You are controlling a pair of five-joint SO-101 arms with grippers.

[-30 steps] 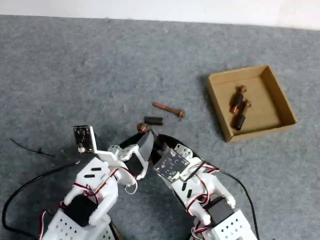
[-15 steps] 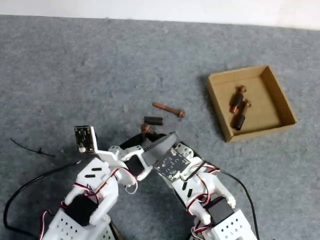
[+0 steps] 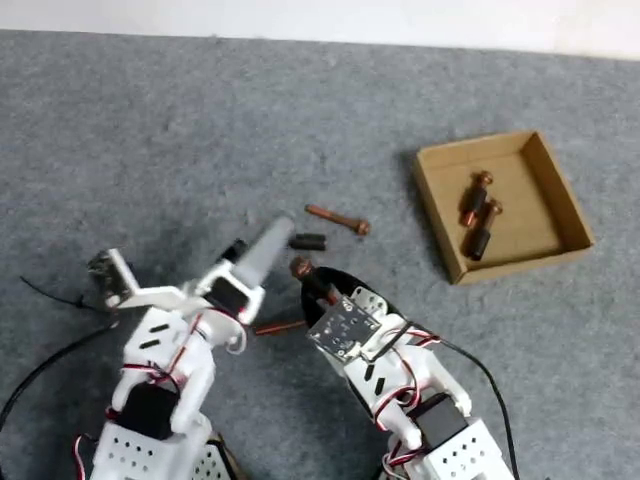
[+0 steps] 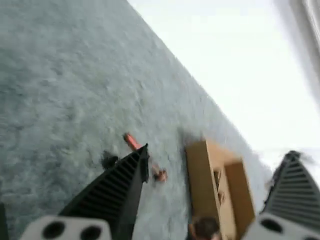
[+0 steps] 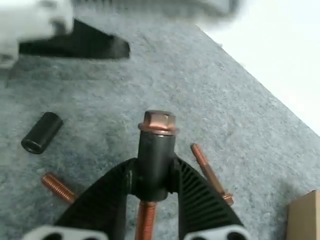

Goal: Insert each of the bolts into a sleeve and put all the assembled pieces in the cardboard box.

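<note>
Right wrist view: a black cylindrical metal sleeve (image 5: 156,147) stands upright between the fingers of the right tool (image 5: 155,170), which grips it narrowly on both sides. A copper-coloured hex-head metal bolt (image 5: 159,121) runs through the sleeve. Its head sits on the sleeve's top end and its threaded shank comes out below, between the fingers.

On the grey felt-like surface (image 5: 235,125), a loose black sleeve (image 5: 41,132) lies on its side, beyond the tool's tips and off to one flank. The threaded end of a loose copper bolt (image 5: 57,187) lies closer in on that same flank. On the other flank, a second copper bolt (image 5: 210,172) lies just beside the finger.

In the high view the right tool (image 3: 312,285) holds the assembled piece with the bolt head pointing away from its arm. The loose sleeve (image 3: 307,241) is just ahead of it, and the second bolt (image 3: 337,218) is a little farther out. The first loose bolt (image 3: 280,326) lies between the two arms.

The left tool (image 3: 252,250) hangs raised above the surface, near the loose sleeve. In the left wrist view its fingers (image 4: 120,195) are spread wide around nothing.

An open brown cardboard box (image 3: 440,215) sits well apart from both tools, out to the right tool's side. Two assembled pieces (image 3: 483,236) lie inside it, side by side.
</note>
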